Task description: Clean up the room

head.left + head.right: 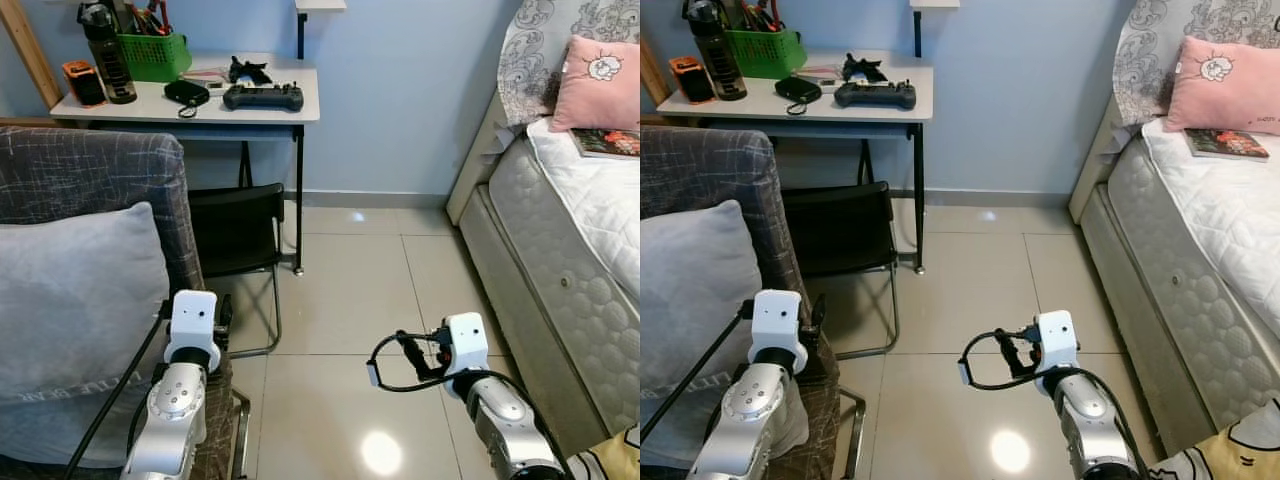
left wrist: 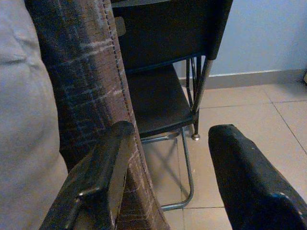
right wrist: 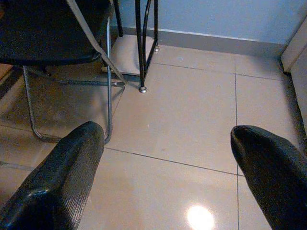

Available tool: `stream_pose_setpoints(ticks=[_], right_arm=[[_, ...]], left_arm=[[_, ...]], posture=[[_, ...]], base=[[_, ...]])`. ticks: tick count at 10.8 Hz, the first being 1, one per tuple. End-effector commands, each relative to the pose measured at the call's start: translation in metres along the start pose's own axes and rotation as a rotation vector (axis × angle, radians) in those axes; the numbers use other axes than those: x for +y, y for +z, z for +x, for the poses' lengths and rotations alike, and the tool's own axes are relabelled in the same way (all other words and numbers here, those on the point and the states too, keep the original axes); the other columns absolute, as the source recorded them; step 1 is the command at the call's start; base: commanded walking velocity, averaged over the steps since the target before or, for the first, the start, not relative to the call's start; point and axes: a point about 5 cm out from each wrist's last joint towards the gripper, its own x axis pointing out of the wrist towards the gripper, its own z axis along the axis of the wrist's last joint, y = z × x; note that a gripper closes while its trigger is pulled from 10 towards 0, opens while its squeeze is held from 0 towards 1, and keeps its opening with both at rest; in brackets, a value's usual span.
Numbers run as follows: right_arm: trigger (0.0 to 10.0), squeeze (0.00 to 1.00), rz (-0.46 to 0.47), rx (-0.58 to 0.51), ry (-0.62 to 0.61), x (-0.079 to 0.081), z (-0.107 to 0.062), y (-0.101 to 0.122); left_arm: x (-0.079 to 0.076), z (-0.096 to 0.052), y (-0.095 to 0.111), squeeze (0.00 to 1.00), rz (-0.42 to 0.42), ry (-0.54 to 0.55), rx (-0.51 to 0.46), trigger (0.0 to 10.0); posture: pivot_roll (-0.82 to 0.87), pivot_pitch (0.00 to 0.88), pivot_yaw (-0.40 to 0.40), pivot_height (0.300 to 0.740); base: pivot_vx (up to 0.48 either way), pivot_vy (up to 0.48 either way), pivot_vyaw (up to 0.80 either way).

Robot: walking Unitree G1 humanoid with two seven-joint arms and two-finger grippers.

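A small bench (image 1: pixel 300 105) stands against the blue wall. On it, from its left edge: an orange-and-black box (image 1: pixel 83 82), a dark bottle (image 1: pixel 106 52), a green basket (image 1: pixel 154 55) of tools at the back, a black pouch (image 1: pixel 186 92), and a black controller (image 1: pixel 263 97) near the front right corner. A black folding chair (image 1: pixel 236 232) sits tucked under the bench's front edge.

At the left, a grey plaid armchair (image 1: pixel 90 170) holds a grey cushion (image 1: pixel 70 300). At the right, a bed (image 1: pixel 590 210) runs along the tiled floor (image 1: pixel 350 290); a pink pillow (image 1: pixel 600 70) leans at its head, and a book (image 1: pixel 608 142) lies just in front of it on the mattress.

The left hand (image 2: pixel 165 182) is close against the armchair's side, its fingers spread apart and holding nothing; one finger (image 2: pixel 103 177) lies in front of the plaid fabric. The left wrist view brings out the chair's seat and metal legs right behind that fabric.

The right hand (image 3: pixel 168 177) hangs over bare floor between chair and bed, fingers wide apart and empty. The right wrist view shows the bench leg and the chair's frame ahead, and the baseboard (image 3: pixel 216 40) behind.
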Motion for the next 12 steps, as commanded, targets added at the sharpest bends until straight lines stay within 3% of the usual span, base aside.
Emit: stream_pose_setpoints(ticks=[1, 9, 10, 11, 12], right_arm=[[10.0, 0.00, -0.002, -0.013, -0.012, -0.003, -0.001, 0.002], [10.0, 0.00, -0.002, -0.013, -0.012, -0.003, -0.001, 0.002], [10.0, 0.00, -0.012, -0.043, -0.034, -0.010, 0.014, 0.024], [10.0, 0.00, 0.032, -0.069, -0.061, -0.012, 0.018, 0.032], [10.0, 0.00, 0.117, -0.031, -0.076, -0.008, 0.017, 0.021]], left_arm=[[-0.002, 0.000, 0.005, 0.00, -0.002, -0.008, -0.021, 10.0], [-0.002, 0.000, 0.005, 0.00, -0.002, -0.008, -0.021, 10.0], [-0.035, 0.026, 0.015, 0.00, 0.057, -0.175, 0.002, 10.0], [-0.063, 0.038, 0.019, 0.00, 0.153, -0.299, 0.041, 10.0], [-0.085, 0.047, 0.023, 0.00, 0.293, -0.349, 0.088, 10.0]], posture=[[0.06, 0.000, -0.018, 0.740], [0.06, 0.000, -0.018, 0.740], [0.01, 0.000, -0.007, 0.740], [-0.01, 0.000, 0.032, 0.740], [-0.02, 0.000, 0.072, 0.740]], base=[[0.000, 0.000, 0.00], [0.000, 0.000, 0.00], [0.000, 0.000, 0.00], [0.000, 0.000, 0.00], [0.000, 0.000, 0.00]])
